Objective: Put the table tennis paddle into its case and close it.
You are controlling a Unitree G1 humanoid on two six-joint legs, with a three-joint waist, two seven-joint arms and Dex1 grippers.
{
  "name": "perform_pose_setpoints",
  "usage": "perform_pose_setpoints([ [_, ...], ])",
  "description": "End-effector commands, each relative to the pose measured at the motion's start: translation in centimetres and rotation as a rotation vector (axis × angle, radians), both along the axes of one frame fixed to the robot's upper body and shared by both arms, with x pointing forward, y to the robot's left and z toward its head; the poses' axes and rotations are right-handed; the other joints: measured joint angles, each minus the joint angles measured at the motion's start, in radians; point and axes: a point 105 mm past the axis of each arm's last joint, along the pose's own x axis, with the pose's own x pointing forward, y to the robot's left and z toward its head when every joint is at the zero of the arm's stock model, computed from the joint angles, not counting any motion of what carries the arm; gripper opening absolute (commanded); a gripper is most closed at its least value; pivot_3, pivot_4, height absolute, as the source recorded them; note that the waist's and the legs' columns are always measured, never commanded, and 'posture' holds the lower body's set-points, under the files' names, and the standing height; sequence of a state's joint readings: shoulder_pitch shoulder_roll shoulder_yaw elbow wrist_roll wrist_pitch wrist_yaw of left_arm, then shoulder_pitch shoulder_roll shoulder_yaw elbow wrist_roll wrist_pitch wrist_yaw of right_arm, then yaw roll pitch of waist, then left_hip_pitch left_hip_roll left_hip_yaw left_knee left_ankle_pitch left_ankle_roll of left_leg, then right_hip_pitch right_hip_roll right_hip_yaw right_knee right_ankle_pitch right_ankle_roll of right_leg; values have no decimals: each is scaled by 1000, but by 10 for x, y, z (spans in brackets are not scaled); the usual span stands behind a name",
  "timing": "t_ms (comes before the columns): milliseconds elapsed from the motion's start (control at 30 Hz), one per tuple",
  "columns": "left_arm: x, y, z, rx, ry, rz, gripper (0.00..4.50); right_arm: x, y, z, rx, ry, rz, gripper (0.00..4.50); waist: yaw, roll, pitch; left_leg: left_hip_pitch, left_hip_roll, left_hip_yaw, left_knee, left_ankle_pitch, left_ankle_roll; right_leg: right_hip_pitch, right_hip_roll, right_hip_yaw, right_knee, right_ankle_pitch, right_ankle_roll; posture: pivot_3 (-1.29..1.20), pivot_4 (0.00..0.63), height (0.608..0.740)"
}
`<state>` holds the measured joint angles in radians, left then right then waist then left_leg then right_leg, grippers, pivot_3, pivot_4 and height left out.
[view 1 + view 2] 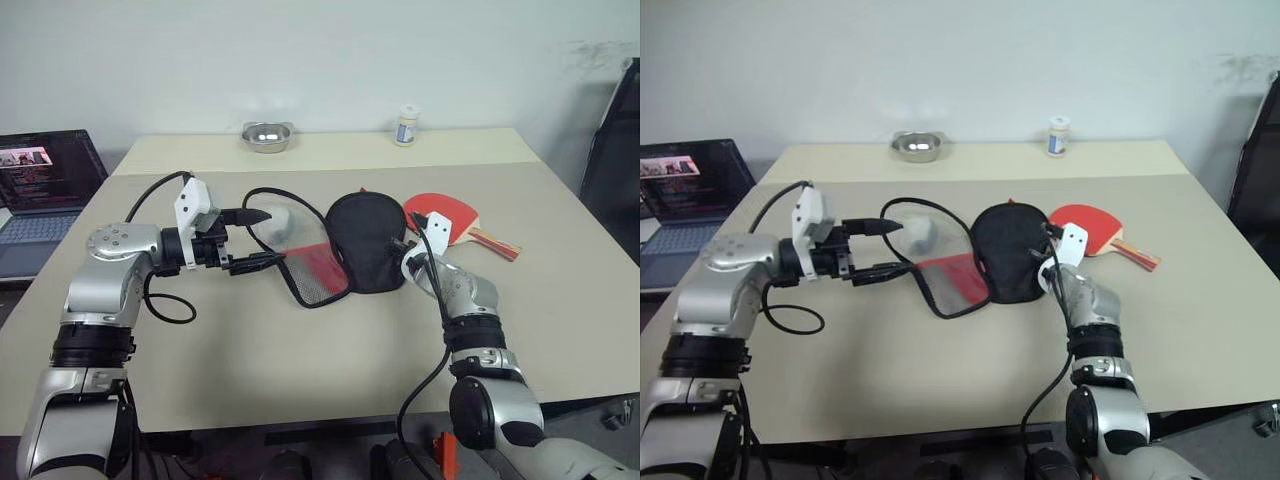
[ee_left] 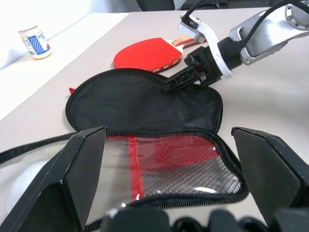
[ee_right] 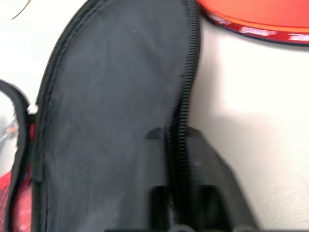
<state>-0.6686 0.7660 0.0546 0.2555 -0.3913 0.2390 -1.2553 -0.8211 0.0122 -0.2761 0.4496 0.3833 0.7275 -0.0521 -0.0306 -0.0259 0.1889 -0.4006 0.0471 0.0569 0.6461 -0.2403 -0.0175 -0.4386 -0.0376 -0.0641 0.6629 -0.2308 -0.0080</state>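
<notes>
The case (image 1: 345, 250) lies unzipped and spread flat at mid-table, its black half just beside the table tennis paddle (image 1: 447, 217), leaving only a narrow strip of bare table (image 1: 300, 370) between them. The right gripper (image 2: 169, 85) occupies that strip, fingers pinched on the case's zip edge. The left gripper (image 1: 262, 240) hovers wide-jawed at the mesh half, black cables (image 1: 265, 195) looping beside it. Broad open tabletop lies in front of the case; a steel bowl (image 1: 266, 136) and small bottle (image 1: 406, 126) stand well apart at the far edge.
</notes>
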Motion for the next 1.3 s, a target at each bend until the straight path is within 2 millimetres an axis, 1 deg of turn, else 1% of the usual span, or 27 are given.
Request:
perform_pose_setpoints([
  [33, 0, 0, 12, 1, -46, -2, 4500, -5, 3, 9, -77, -61, 83, 2258, 0, 0, 0, 0, 0, 0, 0, 0, 0, 0, 0, 0, 0, 0, 0, 0, 150, 740],
  [167, 0, 0, 13, -5, -48, 0, 4500, -12, -2, 15, -177, -98, 172, 3658, 0, 0, 0, 0, 0, 0, 0, 0, 0, 0, 0, 0, 0, -2, 3, 0, 150, 740],
  [233, -1, 0, 13, -12, -48, 2, 4500, -15, -15, 24, -259, -139, 209, 4336, 3, 0, 0, 0, 0, 0, 0, 0, 0, 0, 0, 0, 0, -2, 3, 0, 150, 740],
  [267, -1, -1, 12, -16, -48, 2, 4500, -17, -23, 33, -302, -184, 249, 4465, 4, 0, 0, 0, 0, 0, 0, 0, 0, 0, 0, 0, 0, -2, 3, 0, 150, 740],
  [333, -3, -3, 12, -31, -47, -2, 4500, -22, -44, 48, -390, -250, 293, 4465, 6, 0, 0, -1, -1, 0, 0, 0, 0, 0, -1, 0, -1, -2, 3, 0, 150, 740],
  [433, -6, -10, 14, -64, -42, -16, 4500, -28, -64, 62, -444, -311, 331, 4465, 5, 0, 0, -2, -2, 0, 0, 0, 0, 0, -1, 1, -2, -2, 4, 0, 150, 740],
  [533, -11, -21, 15, -104, -24, -38, 4500, -35, -83, 69, -473, -337, 401, 4465, 1, -1, 0, -1, -2, 0, 0, 0, 0, 0, 2, 0, -2, -2, 4, 0, 150, 740],
  [600, -17, -31, 15, -120, -12, -71, 4500, -40, -90, 72, -467, -384, 472, 4465, 1, -1, 0, -1, -2, 0, 0, 0, 0, 0, 4, 0, -2, -2, 4, 0, 150, 740],
  [667, -18, -44, 15, -134, 9, -89, 4500, -37, -111, 63, -517, -343, 473, 4465, 1, -1, 0, 0, -2, 1, 0, 0, 0, 0, 6, 0, -1, -2, 4, 0, 150, 740],
  [733, -14, -55, 7, -95, 16, -72, 4500, -31, -133, 54, -542, -276, 453, 4465, 2, -1, 0, 1, -2, 0, 1, 0, 0, 0, 6, 0, -1, -2, 4, 0, 150, 740],
  [767, -12, -61, 5, -86, 3, -63, 4500, -26, -142, 53, -567, -263, 441, 4465, 2, -1, 0, 1, -2, 1, 1, 0, 0, 1, 7, 0, -1, -2, 3, 0, 150, 740],
  [867, -7, -76, 3, -99, -8, -43, 4500, -15, -161, 52, -619, -233, 410, 4465, 1, -1, 0, 2, -2, 2, 2, 0, 0, 1, 7, 2, 0, -1, 2, 0, 150, 740],
  [967, -10, -86, -1, -102, 13, -72, 4500, -8, -171, 46, -688, -196, 412, 4465, -3, -1, 0, 2, -2, 3, 1, 0, 0, 0, 8, 4, -1, -1, 1, 0, 150, 740],
  [1033, -12, -89, -4, -94, 15, -84, 4500, -4, -176, 42, -723, -173, 405, 4465, -3, -1, 0, 2, 0, 3, 1, 0, 0, 0, 9, 4, -1, 0, 1, 0, 150, 740],
  [1100, -12, -87, -5, -88, 12, -85, 4500, 0, -178, 38, -731, -150, 385, 4465, -2, -1, 0, 1, 0, 3, 0, 0, 0, 0, 10, 4, -1, 0, 0, 0, 150, 740],
  [1200, -11, -79, -5, -83, 7, -64, 4500, 1, -184, 26, -757, -93, 354, 4465, -2, -1, 0, 1, -1, 4, 1, 0, -1, 0, 9, 5, -1, 1, -1, 0, 150, 740],
  [1300, -11, -70, -6, -69, 7, -38, 4500, 3, -188, 21, -745, -71, 301, 4465, -1, -1, 0, 2, -1, 3, 1, 1, -2, 0, 8, 5, -1, 0, 0, 0, 150, 740],
])
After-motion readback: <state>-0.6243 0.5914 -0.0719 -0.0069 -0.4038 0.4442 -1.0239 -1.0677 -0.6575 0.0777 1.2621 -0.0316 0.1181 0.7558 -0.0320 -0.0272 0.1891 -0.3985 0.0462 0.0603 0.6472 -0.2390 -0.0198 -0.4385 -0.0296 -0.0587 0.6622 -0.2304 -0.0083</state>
